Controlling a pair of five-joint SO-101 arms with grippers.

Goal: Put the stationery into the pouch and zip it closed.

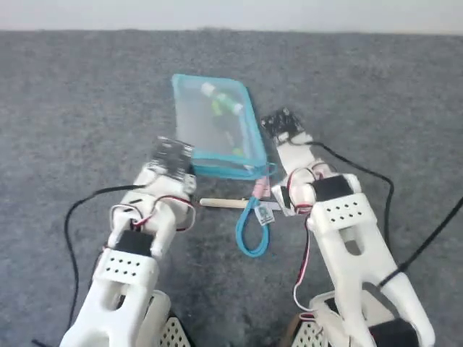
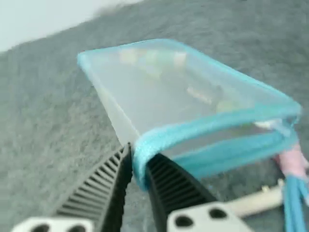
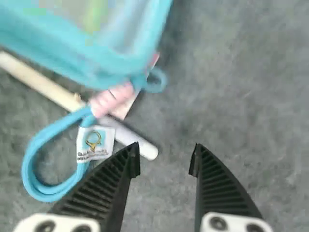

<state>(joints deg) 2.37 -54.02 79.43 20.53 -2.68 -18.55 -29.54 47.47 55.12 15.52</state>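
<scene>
The clear pouch (image 1: 217, 126) with teal trim is held up off the carpet at its near end, with green and white stationery (image 1: 223, 107) inside it. My left gripper (image 2: 139, 162) is shut on the pouch's (image 2: 183, 96) near teal corner; in the high view the left gripper (image 1: 181, 163) sits at the pouch's near left end. A wooden pencil (image 1: 224, 204) (image 3: 38, 79) lies outside, along the pouch's near edge. A pink zipper pull (image 3: 113, 99) and a teal wrist strap (image 1: 253, 228) (image 3: 48, 150) hang from the right corner. My right gripper (image 3: 164, 157) (image 1: 283, 134) hovers open beside that corner, holding nothing.
A white paper tag (image 3: 94, 142) hangs on the strap, next to the white end of a pen (image 3: 140, 147). Grey carpet (image 1: 376, 94) spreads on all sides. A pale wall (image 1: 231, 13) runs behind. Black cables (image 1: 79, 210) trail beside both arms.
</scene>
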